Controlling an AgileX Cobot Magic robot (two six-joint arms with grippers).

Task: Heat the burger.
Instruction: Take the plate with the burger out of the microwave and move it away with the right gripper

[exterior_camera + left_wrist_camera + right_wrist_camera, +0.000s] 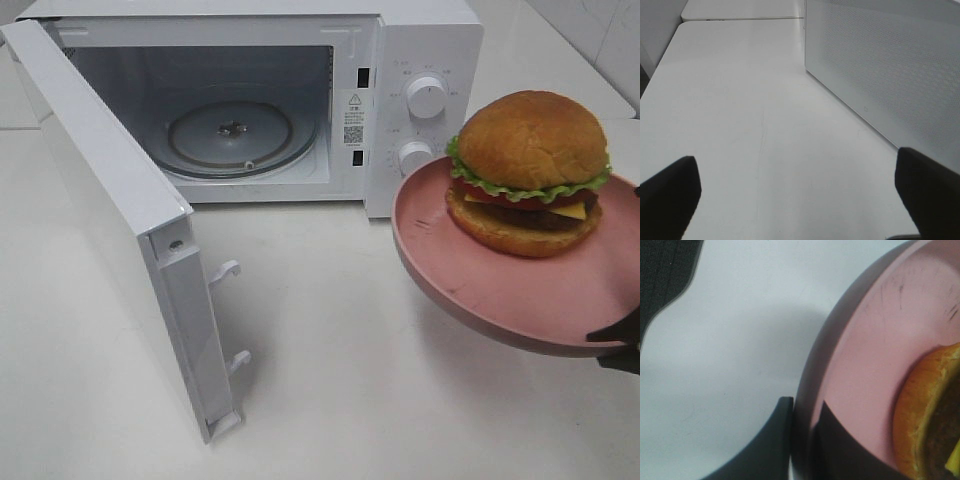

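The burger (528, 172), with a glossy brown bun, lettuce, tomato, cheese and a dark patty, sits on a pink plate (470, 275). The plate is held up off the table at the right, in front of the microwave's control panel. My right gripper (618, 345) is shut on the plate's rim at the right edge of the exterior view. In the right wrist view the two dark fingers (770, 445) clamp the rim of the plate (860, 370), with the burger (925, 415) beside them. My left gripper (800, 190) is open and empty over bare table, beside the open microwave door (885, 75).
The white microwave (420, 60) stands at the back with its door (110, 200) swung wide open to the left. Its glass turntable (232, 135) lies bare inside. Two knobs (427, 97) are on its right panel. The white table (340, 380) spreads in front.
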